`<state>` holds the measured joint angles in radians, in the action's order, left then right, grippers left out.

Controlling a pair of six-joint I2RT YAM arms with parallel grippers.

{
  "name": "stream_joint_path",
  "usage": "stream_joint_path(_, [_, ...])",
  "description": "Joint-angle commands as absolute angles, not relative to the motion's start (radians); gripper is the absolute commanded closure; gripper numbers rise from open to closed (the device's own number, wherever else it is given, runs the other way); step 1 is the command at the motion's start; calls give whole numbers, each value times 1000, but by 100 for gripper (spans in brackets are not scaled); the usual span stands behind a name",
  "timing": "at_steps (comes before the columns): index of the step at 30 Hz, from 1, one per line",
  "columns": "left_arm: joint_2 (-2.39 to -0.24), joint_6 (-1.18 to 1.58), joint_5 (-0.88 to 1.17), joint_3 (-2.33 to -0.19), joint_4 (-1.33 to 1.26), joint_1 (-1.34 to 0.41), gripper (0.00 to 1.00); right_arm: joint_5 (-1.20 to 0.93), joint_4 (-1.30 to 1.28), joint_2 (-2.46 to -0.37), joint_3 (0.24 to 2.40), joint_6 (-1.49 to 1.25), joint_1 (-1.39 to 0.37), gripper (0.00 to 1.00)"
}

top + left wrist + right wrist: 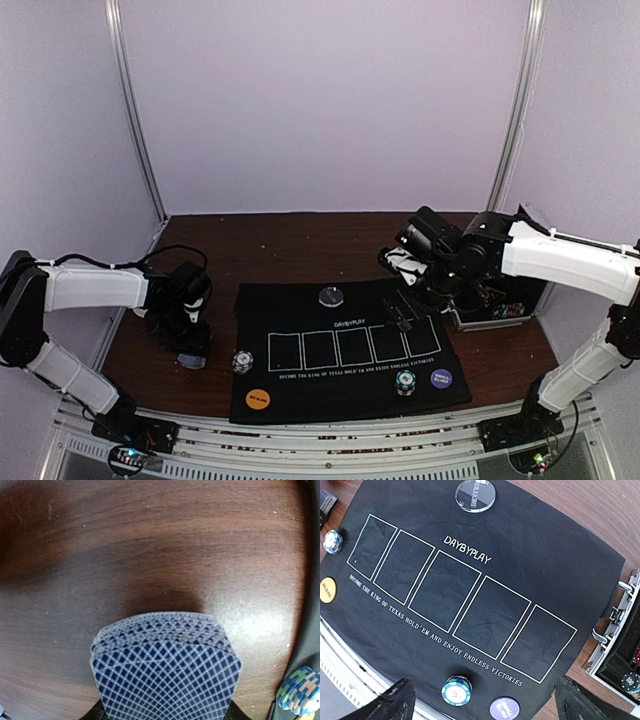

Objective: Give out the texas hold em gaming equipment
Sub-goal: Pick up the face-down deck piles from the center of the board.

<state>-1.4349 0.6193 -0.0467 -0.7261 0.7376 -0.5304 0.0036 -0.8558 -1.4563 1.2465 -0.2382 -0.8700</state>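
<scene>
- The deck of cards [165, 675] is held up off the table [150, 540] left of the black mat [470, 645], in the left gripper [191, 345], its long axis running between the jaws.
- The jaws pinch it by its long edges.
- Farther off, the right gripper [492, 700] hangs spread and empty over the mat.

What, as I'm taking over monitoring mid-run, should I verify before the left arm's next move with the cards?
1. The card deck sits between the jaws of the left gripper: ok.
2. Jaws firmly closed on the deck: ok, they hold it up off the table.
3. Deck squared up: not ok, its top edges look slightly staggered.
4. The chip stack lies apart from the deck: ok.
5. The five card outlines on the mat are bare: ok.
6. The right gripper is open and holds nothing: ok.
</scene>
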Motion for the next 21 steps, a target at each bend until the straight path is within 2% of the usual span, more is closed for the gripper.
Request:
stream_joint_path(1, [-1450,606,-9,-699,714,-539,49,22,-881,-1412,1277,-235,-864,0])
stream_joint_path(7, [-1425,542,-49,-825,823,-546,50,-18,-853,-1385,1269,-249,-863,0])
stream_joint_path(18, [-1548,269,-135,-1347,1220,-683,52,-239,-715,-1355,1277,-280,-778,0])
stream_joint_path(21, [-1545,230,-114,-1401,1219,-740,54,-289,-696,-1379,1282,-280,-766,0])
